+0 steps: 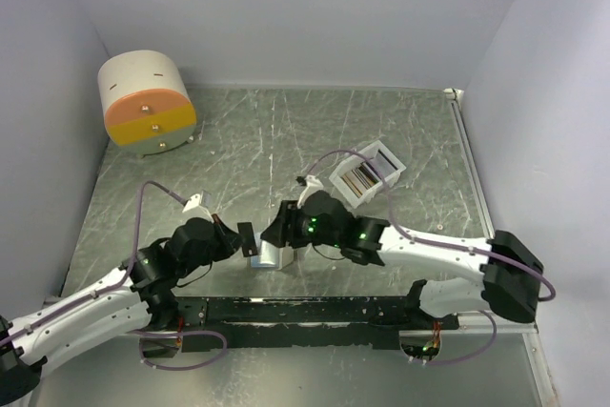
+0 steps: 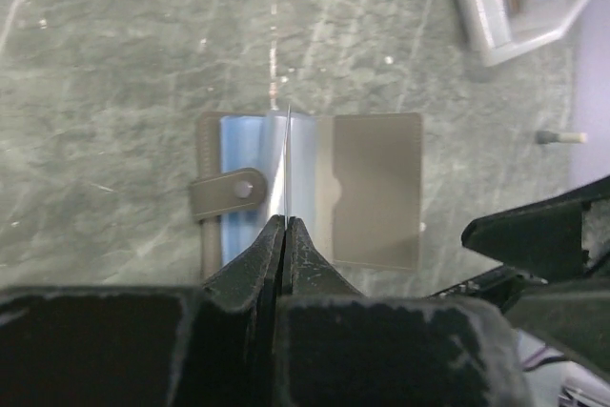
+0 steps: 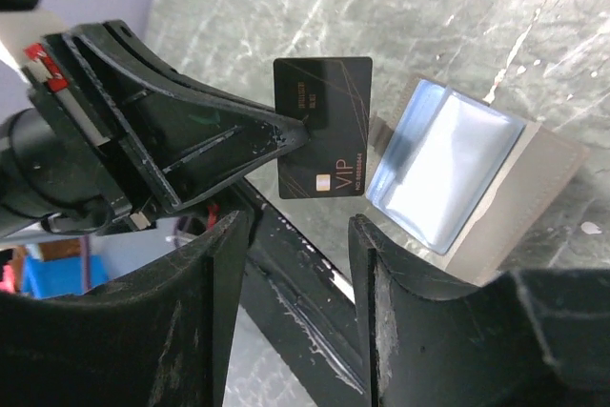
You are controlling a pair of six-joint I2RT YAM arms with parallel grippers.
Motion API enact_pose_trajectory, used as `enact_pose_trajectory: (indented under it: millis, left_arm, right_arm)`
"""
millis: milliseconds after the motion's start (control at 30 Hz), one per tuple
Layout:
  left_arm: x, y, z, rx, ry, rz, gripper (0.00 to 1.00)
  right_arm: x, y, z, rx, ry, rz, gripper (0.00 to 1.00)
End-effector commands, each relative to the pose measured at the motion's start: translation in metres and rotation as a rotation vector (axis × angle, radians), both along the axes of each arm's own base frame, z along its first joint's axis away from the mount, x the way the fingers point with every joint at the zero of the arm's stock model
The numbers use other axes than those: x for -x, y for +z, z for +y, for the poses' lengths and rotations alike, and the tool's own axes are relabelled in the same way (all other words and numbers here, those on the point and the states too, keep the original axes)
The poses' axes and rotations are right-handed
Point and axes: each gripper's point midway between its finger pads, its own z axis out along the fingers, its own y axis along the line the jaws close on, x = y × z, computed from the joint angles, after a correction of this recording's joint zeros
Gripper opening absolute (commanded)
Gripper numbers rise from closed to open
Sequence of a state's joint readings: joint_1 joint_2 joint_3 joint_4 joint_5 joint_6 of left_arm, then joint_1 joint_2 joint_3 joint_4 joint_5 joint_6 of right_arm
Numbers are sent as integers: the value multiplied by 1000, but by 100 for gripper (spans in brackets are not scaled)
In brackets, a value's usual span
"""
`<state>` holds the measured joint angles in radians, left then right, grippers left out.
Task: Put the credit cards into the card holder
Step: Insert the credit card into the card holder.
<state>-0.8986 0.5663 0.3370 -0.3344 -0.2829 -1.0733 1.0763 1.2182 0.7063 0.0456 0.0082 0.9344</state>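
The card holder (image 2: 372, 188) lies open on the table, light blue inside, with its taupe snap tab (image 2: 227, 194) on the left. My left gripper (image 2: 287, 221) is shut on a black credit card (image 3: 322, 126) marked VIP and holds it upright, edge-on, just above the open holder. From above, the card (image 1: 247, 238) sits left of the holder (image 1: 271, 255). My right gripper (image 3: 297, 235) is open and empty, close beside the holder (image 3: 457, 173), facing the card. More credit cards stand in the white slotted tray (image 1: 367, 173).
A small rounded cream-and-orange chest of drawers stands at the back left. The white slotted tray shows in the left wrist view (image 2: 519, 7), behind the holder. A black rail (image 1: 305, 312) runs along the near edge between the arm bases. Walls enclose the table.
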Motion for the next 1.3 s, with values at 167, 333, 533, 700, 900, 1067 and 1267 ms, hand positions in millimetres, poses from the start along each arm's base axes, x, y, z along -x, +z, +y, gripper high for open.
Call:
enact_pose_trajectory:
  millis: [167,333,533,700,900,1067,1267]
  left_arm:
    - [-1,-36,26,-159,60,34,7]
    - [2,-48,25,-157,40,34,7]
    - [3,-60,26,-170,43,54,7]
    - [4,-62,25,-160,40,56,7]
    - [6,-65,25,-149,41,59,7]
    - [8,-68,27,-152,41,68,7]
    - [7,-68,27,-145,46,67,7]
  right_arm:
    - [-9,-63,15,257,-33,-9,44]
    - [-16,-98,0,392,-66,-13,46]
    - [-13,-109,11,424,-49,13,50]
    - [-14,-117,17,498,-60,6,63]
    - [-23,-129,13,615,-118,-11,66]
    - [-25,-140,9,694,-123,-24,66]
    - [-28,-147,5,785,-137,-62,64]
